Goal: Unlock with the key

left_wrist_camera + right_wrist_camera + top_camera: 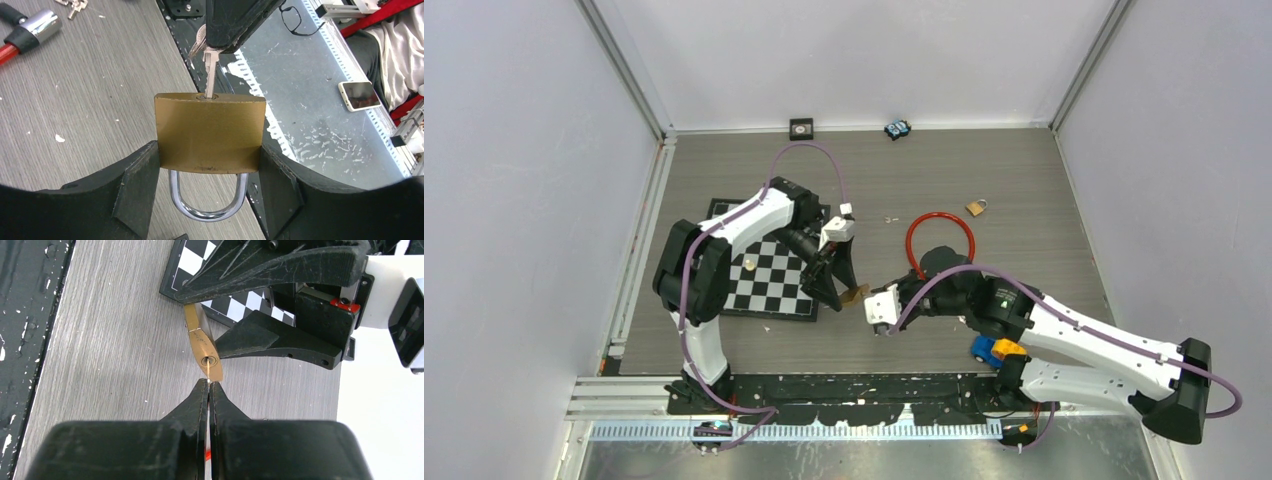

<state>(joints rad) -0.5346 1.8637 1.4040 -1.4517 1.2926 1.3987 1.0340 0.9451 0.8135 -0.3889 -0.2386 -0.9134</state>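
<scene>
Steel key [211,70] is pinched by its bow in the right gripper [208,390], jaws pressed together on it. Blade lines up with the keyhole [209,360] and the tip is in, but bare blade shows between the fingertips and the lock, so I'd say it's not fully seated. Brass padlock [210,132] sits clamped across its body in the left gripper [209,167], one finger on each narrow side, keyway face towards the right arm. That reads as a vise hold, so the body can't spin when the key gets twisted. Shackle [207,212] points back at the left wrist, closed, not popped. Lock looks held clear of the table [1024,200], just off the chessboard [769,280] corner. Round about: red cable loop [939,240] behind the right wrist, small second padlock [975,208] further back, toy car [992,350] by the right arm, spare keys [75,4] on the wood. None of it is between the grippers. Real risk is the two arms crowding each other and the thin blade bending if the axes drift.
</scene>
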